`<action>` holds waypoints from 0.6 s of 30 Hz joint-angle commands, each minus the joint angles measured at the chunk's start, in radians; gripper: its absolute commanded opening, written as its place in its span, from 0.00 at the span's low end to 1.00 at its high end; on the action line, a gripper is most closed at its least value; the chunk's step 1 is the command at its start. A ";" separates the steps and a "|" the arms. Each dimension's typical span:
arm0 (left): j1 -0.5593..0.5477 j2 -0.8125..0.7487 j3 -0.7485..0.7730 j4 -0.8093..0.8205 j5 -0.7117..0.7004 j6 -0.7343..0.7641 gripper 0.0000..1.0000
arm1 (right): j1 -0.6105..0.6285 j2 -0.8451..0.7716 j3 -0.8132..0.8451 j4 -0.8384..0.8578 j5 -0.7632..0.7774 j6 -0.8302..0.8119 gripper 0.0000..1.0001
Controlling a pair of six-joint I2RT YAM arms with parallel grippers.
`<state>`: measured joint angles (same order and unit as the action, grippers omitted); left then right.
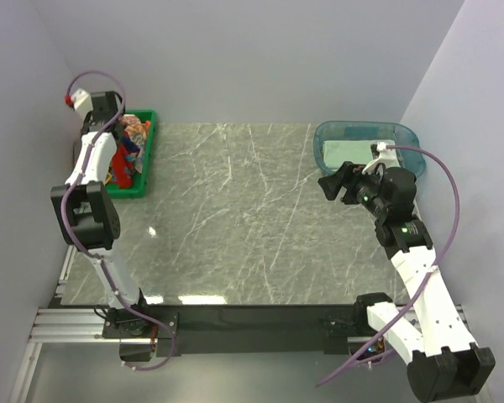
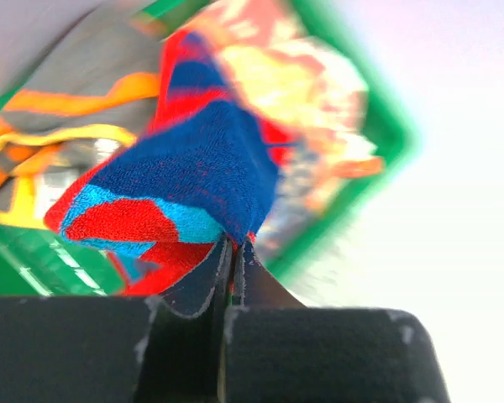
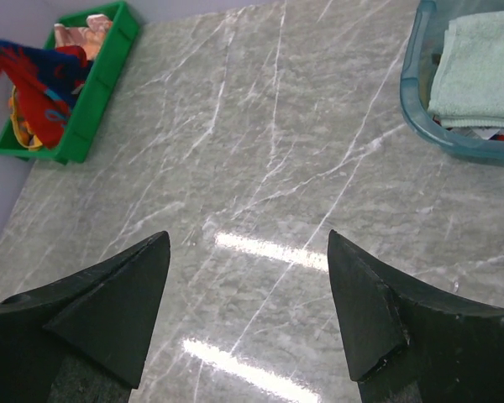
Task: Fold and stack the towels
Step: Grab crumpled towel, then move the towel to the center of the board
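Observation:
My left gripper [image 2: 233, 243] is shut on a corner of the red towel with blue lettering [image 2: 193, 159], and the cloth hangs bunched over the green tray [image 2: 386, 143]. Under it lie an orange-grey towel [image 2: 59, 126] and a tan patterned towel [image 2: 294, 75]. From above, the red towel [image 1: 128, 156] shows at the tray [image 1: 148, 151] beside the left arm. My right gripper [image 3: 248, 239] is open and holds nothing above the marble table [image 3: 260, 151]. It hovers [image 1: 332, 185] just in front of the blue tub [image 1: 323, 134], which holds a folded sage green towel [image 3: 483, 67].
The green tray [image 3: 92, 92] stands at the table's far left against the wall. The clear blue tub [image 3: 420, 109] sits at the far right corner. Walls close in the left, back and right sides.

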<state>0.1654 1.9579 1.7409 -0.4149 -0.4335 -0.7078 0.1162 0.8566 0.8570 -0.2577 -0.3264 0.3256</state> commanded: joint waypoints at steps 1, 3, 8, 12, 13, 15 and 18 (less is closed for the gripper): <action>-0.056 -0.125 0.124 -0.025 0.012 0.057 0.01 | 0.014 -0.037 -0.016 0.011 0.010 0.015 0.82; -0.119 -0.166 0.160 -0.045 0.056 0.085 0.01 | 0.019 -0.050 -0.024 0.017 0.003 0.020 0.82; -0.266 -0.305 0.154 -0.111 0.157 0.120 0.01 | 0.030 -0.079 -0.039 0.038 -0.030 0.044 0.86; -0.430 -0.442 0.008 -0.105 0.326 0.105 0.01 | 0.040 -0.090 -0.047 0.032 -0.043 0.050 0.90; -0.467 -0.465 -0.027 -0.102 0.343 0.102 0.01 | 0.045 -0.093 -0.050 0.035 -0.045 0.053 0.91; -0.593 -0.533 -0.151 -0.084 0.369 0.087 0.01 | 0.048 -0.091 -0.061 0.040 -0.062 0.058 0.92; -0.749 -0.623 -0.381 -0.006 0.391 0.023 0.08 | 0.056 -0.082 -0.079 0.037 -0.080 0.064 0.96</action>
<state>-0.4679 1.3769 1.5230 -0.4492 -0.1215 -0.6331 0.1596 0.7769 0.7986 -0.2451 -0.3721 0.3767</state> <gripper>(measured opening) 0.062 0.956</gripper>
